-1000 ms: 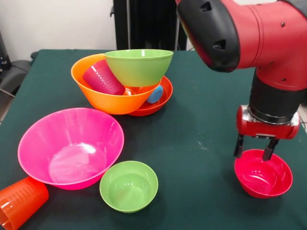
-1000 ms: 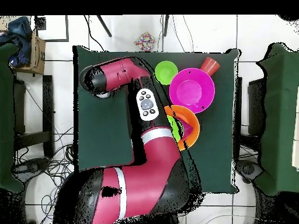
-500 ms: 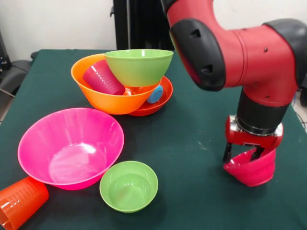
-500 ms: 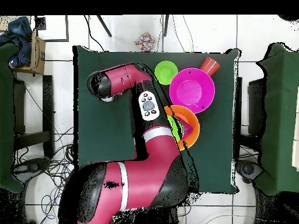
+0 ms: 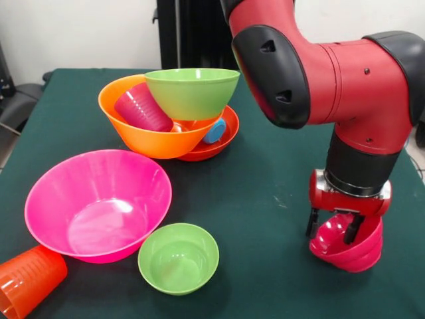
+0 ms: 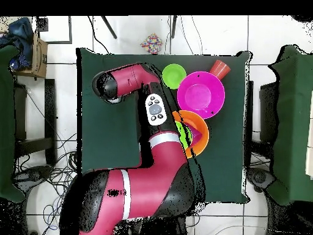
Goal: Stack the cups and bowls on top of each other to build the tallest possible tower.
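Moved since a second earlier: small crimson bowl, then sitting flat on the table beneath the gripper, now tilted with its rim lifted toward the arm; gripper shifted slightly to the picture's left. Black fingers spread wide at the rim of the crimson bowl, one inside it.

Tower at the far left-centre of the front view: shallow red-orange bowl as base, large orange bowl leaning in it, medium lime green bowl perched on top, translucent purple cup lying on its side within the orange bowl, blue cup wedged between orange bowl and base.

Loose pieces near the front: large pink bowl, small lime green bowl touching its side, orange cup on its side at the lower left corner, close to the table's edge.

All pieces smooth, glossy, round plastic; cups tapered and faintly ribbed. Table covered in dark green matte cloth.

Broad open cloth between tower and crimson bowl, and along the centre. Overhead, arm covering much of the tower; pink bowl and small green bowl clear near the table's far edge.
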### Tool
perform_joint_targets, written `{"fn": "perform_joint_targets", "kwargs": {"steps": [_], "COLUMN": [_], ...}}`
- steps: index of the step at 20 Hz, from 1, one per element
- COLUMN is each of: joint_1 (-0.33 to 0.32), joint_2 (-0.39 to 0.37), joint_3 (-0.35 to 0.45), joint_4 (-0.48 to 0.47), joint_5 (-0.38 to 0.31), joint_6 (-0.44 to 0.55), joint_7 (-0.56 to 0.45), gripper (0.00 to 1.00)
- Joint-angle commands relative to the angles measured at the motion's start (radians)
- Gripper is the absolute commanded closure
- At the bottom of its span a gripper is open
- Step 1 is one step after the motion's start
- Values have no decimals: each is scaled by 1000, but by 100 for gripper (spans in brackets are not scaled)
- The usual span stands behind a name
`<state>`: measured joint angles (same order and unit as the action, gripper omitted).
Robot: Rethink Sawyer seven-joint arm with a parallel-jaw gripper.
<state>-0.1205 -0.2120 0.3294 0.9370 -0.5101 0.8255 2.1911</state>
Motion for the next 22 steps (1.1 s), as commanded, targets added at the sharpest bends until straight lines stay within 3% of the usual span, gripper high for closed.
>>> {"fn": "perform_joint_targets", "kwargs": {"steps": [1,22], "joint_1": [17,16], "joint_2": [78,-33], "joint_3": [-21,-4], "joint_4": [-9,4], "joint_5": [-52,43], "joint_6": [-44,124], "joint_7": [-50,-81], "gripper": [0,0]}}
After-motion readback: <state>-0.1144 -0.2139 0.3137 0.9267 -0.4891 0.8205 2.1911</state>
